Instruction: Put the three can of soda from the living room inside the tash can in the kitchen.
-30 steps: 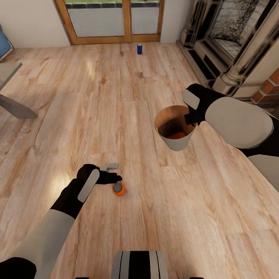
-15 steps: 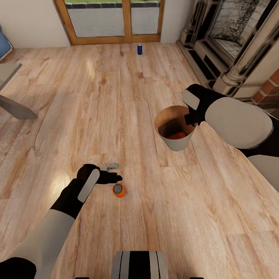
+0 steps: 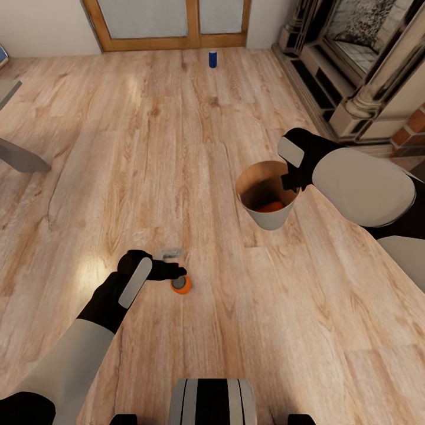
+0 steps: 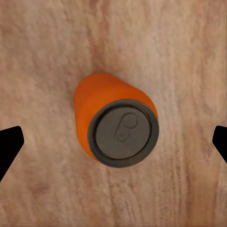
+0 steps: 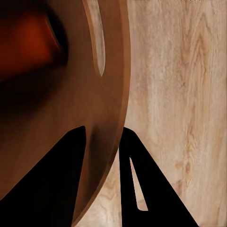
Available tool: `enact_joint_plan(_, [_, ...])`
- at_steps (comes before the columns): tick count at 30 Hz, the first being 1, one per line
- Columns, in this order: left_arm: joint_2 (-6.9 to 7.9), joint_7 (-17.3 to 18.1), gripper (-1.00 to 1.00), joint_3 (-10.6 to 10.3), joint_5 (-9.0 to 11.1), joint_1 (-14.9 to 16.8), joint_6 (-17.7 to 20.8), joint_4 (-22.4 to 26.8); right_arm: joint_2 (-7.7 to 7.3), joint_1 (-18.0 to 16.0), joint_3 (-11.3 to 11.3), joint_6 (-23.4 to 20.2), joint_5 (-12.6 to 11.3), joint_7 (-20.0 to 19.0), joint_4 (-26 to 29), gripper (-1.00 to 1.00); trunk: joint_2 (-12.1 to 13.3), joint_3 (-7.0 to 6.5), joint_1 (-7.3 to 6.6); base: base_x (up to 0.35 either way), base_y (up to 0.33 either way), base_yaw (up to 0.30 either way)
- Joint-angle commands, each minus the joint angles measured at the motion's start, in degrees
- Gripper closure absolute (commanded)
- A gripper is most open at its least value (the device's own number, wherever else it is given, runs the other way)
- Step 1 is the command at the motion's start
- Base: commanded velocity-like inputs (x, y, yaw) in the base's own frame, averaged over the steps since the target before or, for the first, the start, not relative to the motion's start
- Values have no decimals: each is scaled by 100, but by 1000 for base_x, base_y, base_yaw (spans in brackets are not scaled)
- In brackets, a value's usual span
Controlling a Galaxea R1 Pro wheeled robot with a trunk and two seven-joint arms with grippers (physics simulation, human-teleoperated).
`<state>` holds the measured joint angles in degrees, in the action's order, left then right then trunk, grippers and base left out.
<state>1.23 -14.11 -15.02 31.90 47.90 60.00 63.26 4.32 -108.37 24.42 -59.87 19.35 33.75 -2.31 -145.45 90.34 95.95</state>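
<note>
The left gripper [image 3: 177, 273] hovers over an upright orange can [image 3: 181, 285] on the wood floor [image 3: 195, 130], jaws wide. The right gripper [image 3: 288, 177] pinches the rim of the trash can [image 3: 270, 217], lifted at two o'clock, with an orange can [image 3: 271, 206] inside.

wood floor [image 3: 195, 136], wooden door frame [image 3: 171, 41], dark fireplace [image 3: 354, 65]

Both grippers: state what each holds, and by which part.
Right gripper grips the trash can by its rim. Left gripper is open, holding nothing, above the orange can.
</note>
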Motion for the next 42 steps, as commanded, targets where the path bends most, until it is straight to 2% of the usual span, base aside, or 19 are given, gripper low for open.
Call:
enact_joint_plan(1, [0, -1, -100, 0, 0, 0, 0, 4, -1, -4, -46, -13, 43, -4, 2, 100, 0, -1, -1, 0, 0, 0])
enact_joint_plan(7, [-10, -9, -100, -3, 1, 0, 0, 10, -5, -28, -51, -13, 43, -1, 2, 100, 0, -1, -1, 0, 0, 0])
enact_joint_plan(12, [-16, -12, -100, -5, 0, 0, 0, 11, -9, -258, -44, -13, 43, 0, 2, 100, 0, -1, -1, 0, 0, 0])
enact_joint_plan(21, [-17, -13, -100, -9, -2, 0, 0, 8, -46, -363, -44, -13, 44, 0, -3, 100, 0, -1, -1, 0, 0, 0])
enact_joint_plan(32, [-26, -16, -100, -25, -8, 0, 0, -20, -72, -362, -87, -13, 51, 0, -6, 100, -15, 243, 28, 0, 0, 0])
enact_joint_plan(42, [-26, -13, -100, -36, -8, 0, 0, 10, -64, -354, -102, -13, 52, 0, -6, 100, -15, 243, 28, 0, 0, 0])
